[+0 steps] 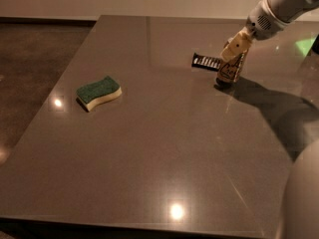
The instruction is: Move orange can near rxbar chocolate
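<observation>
The orange can (229, 73) stands upright at the far right of the grey table (164, 148), its base on or just above the surface. My gripper (235, 49) reaches in from the upper right and is opening around the can's upper part, hiding its top. The rxbar chocolate (206, 61), a flat black bar with white lettering, lies just left of and behind the can, with no visible gap between them.
A green and yellow sponge (98, 92) lies at the table's left side. My arm's shadow (279, 106) falls across the right of the table. A pale rounded part of the robot (301, 203) fills the lower right corner.
</observation>
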Robot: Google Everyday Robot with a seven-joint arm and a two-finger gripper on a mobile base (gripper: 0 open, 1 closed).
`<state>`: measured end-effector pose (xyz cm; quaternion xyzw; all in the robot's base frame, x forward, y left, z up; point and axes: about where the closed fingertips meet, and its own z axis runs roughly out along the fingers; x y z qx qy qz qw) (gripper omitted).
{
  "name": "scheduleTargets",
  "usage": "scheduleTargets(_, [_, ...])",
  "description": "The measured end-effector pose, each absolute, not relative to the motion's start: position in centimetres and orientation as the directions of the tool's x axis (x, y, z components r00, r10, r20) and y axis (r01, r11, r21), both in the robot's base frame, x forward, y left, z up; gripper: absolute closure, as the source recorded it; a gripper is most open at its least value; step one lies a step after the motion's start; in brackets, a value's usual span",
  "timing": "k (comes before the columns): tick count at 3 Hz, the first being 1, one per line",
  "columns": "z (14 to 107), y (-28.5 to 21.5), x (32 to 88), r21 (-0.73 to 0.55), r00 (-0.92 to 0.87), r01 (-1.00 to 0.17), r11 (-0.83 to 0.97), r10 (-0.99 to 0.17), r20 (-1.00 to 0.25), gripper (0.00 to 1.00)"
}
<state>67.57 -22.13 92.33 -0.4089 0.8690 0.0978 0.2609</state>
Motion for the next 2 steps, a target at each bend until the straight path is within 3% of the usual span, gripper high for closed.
scheduleTargets(2, [91.42,-21.65,68.33,-0.04,-0.529,-0.769,0.638,-0.67,-0.522,0.4])
